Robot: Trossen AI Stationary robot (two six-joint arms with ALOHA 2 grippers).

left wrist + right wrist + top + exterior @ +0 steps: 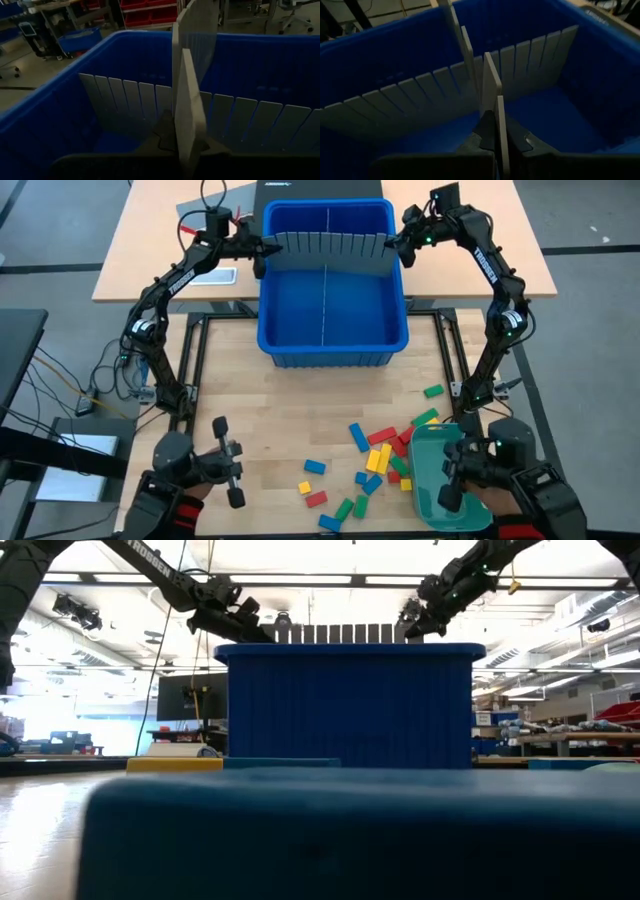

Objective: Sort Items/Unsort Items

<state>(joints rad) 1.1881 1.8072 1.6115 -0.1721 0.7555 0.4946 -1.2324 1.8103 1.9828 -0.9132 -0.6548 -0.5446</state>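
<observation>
Blocks (375,462) scattered on the table toward the near right corner, red, yellow, green and blue, a loose heap just beside the teal tray (445,480), a few strays nearer the middle of the near edge, one green well apart up the right side. None picked up yet.

Over at the far edge: blue bin (332,285), and a grey slotted divider (328,252) held crosswise above it. Left end effector (262,252) clenched on one end of the divider, right end effector (397,244) clenched on the other, each wrist view showing the sheet's edge pinched between dark fingers (485,140). From table height, divider tabs poking up above the bin's rim, so not seated yet by the look of it.

To do this step well, probably: keep both ends level, lower together, no one arm racing ahead or the sheet racks and jams against the walls. Line the middle slot up with the thin lengthwise divider (327,290) already standing in the bin, visible as a pale line down the middle. Ease down, no forcing; let go only once the sheet sits square.

Containers: bin floor bare blue on both sides of the lengthwise divider, no blocks inside as far as the overhead view shows. Teal tray at the near right edge, partly hidden by the arm base; no blocks seen in the part that shows.
</observation>
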